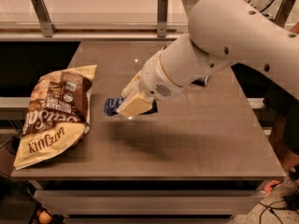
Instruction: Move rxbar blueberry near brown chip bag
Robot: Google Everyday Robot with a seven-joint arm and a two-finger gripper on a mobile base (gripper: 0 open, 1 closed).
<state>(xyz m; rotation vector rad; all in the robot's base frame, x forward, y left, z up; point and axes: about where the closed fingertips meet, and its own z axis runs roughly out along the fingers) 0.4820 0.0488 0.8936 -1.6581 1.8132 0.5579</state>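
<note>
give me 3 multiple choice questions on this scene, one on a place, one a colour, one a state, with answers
1. Where on the table does the chip bag lie?
A. at the left side
B. at the right side
C. at the far back middle

2. What colour is the wrapper of the bar?
A. red
B. blue
C. green

3. What state is the bar in?
A. tucked inside the chip bag
B. being let go by the gripper
C. lying on the floor

Answers:
1 A: the bag lies along the table's left side, its side past the left edge.
2 B: a dark blue end pokes out of the gripper.
3 B: the gripper, near the table's middle just right of the bag, is opening to let the bar go.
</note>
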